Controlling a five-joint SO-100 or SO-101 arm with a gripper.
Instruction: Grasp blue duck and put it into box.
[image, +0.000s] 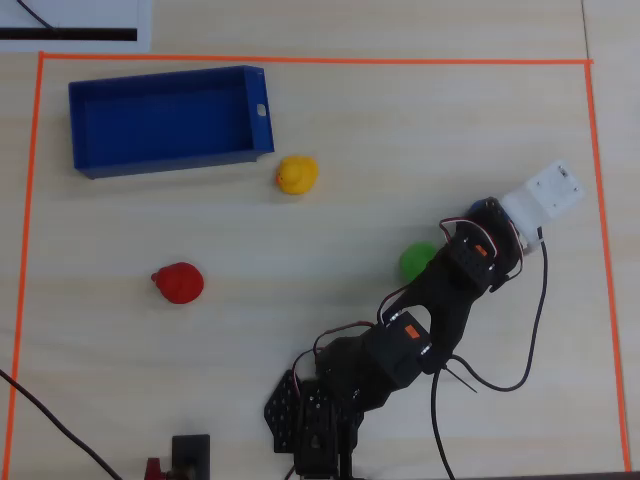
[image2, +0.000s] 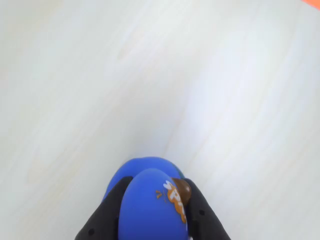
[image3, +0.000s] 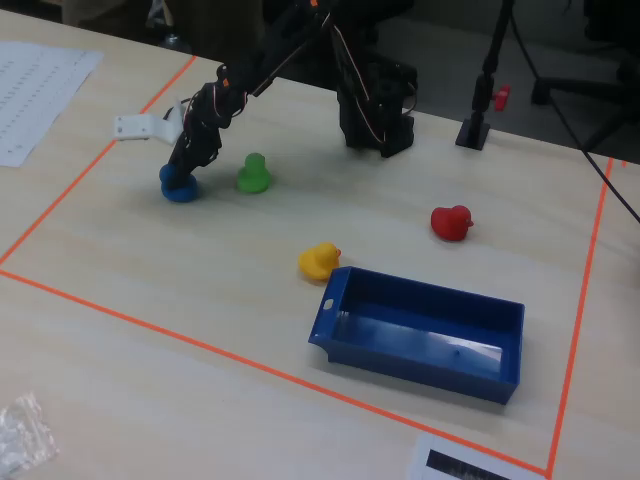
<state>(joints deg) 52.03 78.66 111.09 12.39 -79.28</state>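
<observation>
The blue duck (image2: 150, 210) sits between my gripper's (image2: 157, 182) two black fingers (image2: 107, 215), which press on both its sides. Its orange-brown beak points right in the wrist view. In the fixed view the blue duck (image3: 180, 187) rests on the table at the left with the gripper (image3: 185, 165) down over it. In the overhead view the black gripper hides most of the duck. The dark-blue box (image: 262, 110) stands at the top left, far from the gripper; in the fixed view it (image3: 410, 360) is at the front.
A green duck (image3: 254, 173) stands just left of the blue one, beside the arm in the overhead view (image: 415, 260). A yellow duck (image: 297, 174) sits by the box's short side. A red duck (image: 179, 283) lies mid-left. Orange tape (image: 300, 60) borders the table area.
</observation>
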